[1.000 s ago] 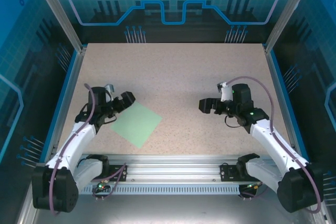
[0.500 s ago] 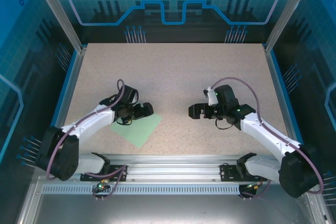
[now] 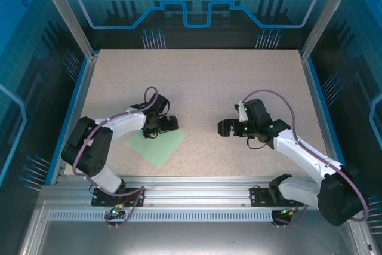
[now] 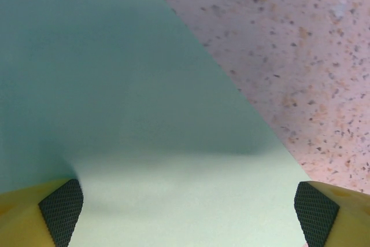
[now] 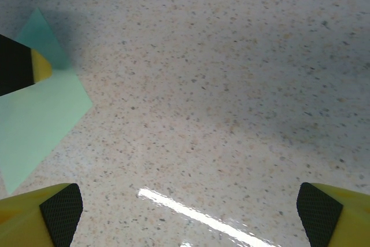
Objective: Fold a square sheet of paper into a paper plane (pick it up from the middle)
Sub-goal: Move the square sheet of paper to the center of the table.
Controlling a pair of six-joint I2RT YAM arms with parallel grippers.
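L fingers moved over square sheet of paper, hiding its corner, spread wide, R fingers too

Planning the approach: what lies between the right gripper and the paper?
Bare table, from the right gripper to the square sheet of paper; top view.

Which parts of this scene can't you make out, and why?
- Top view: the left hand covers the far corner of the square sheet of paper.
- Left wrist view: the picture's edges cut the sheet off.
- Right wrist view: the left edge crops it.
- Contact between hand and paper: unclear.
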